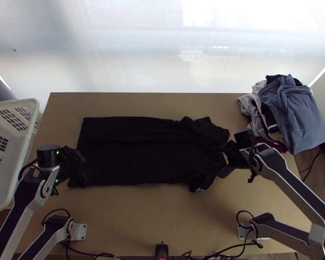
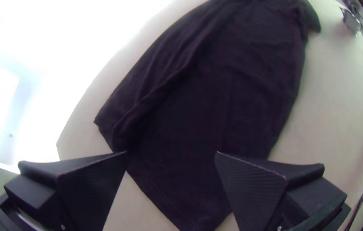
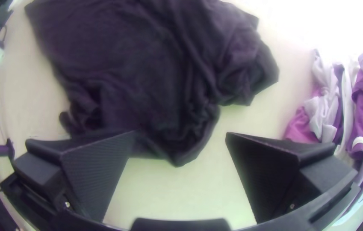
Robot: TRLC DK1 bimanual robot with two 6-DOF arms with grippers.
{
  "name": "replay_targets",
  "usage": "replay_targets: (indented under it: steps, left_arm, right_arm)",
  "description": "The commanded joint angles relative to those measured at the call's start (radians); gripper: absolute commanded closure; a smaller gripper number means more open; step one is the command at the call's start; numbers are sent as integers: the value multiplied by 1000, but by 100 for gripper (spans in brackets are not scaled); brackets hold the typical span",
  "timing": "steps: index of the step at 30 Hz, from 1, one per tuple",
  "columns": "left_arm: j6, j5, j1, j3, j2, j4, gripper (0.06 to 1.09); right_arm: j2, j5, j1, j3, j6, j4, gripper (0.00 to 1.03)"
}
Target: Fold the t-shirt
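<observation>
A black t-shirt (image 1: 136, 149) lies lengthwise across the table, its hem end at the left and its bunched sleeve and collar end at the right. A long fold line runs along its far side. My left gripper (image 1: 79, 167) is over the hem end; in its wrist view the left gripper (image 2: 170, 154) stands open above the shirt (image 2: 207, 107). At the bunched end is my right gripper (image 1: 224, 161); in its wrist view the right gripper (image 3: 181, 134) is open, one finger overlapping the cloth (image 3: 147, 77) and the other over bare wood.
A white basket (image 1: 15, 104) stands at the left edge of the table (image 1: 162, 216). A pile of clothes (image 1: 292, 112) lies at the far right corner. Cables and arm mounts (image 1: 79, 232) line the near edge.
</observation>
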Motion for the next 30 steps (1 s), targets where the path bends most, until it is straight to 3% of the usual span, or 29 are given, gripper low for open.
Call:
replay_targets:
  steps: [1,5,12,19,30]
  left_arm:
    - [136,3,-146,-192,-337,-116,11]
    - [155,1,-240,-218,-401,-196,11]
    - [353,-4,-241,-336,-536,-205,11]
    - [475,-7,-165,-433,-564,-95,11]
    - [469,-2,-157,-474,-539,0,11]
  right_arm:
    - [-190,59,244,-120,-25,-79,5]
    - [-247,97,280,-189,-79,-82,5]
    - [-348,217,378,-284,-113,-25,5]
    - [-438,295,430,-364,-130,64,7]
    - [-392,329,468,-432,-176,268,7]
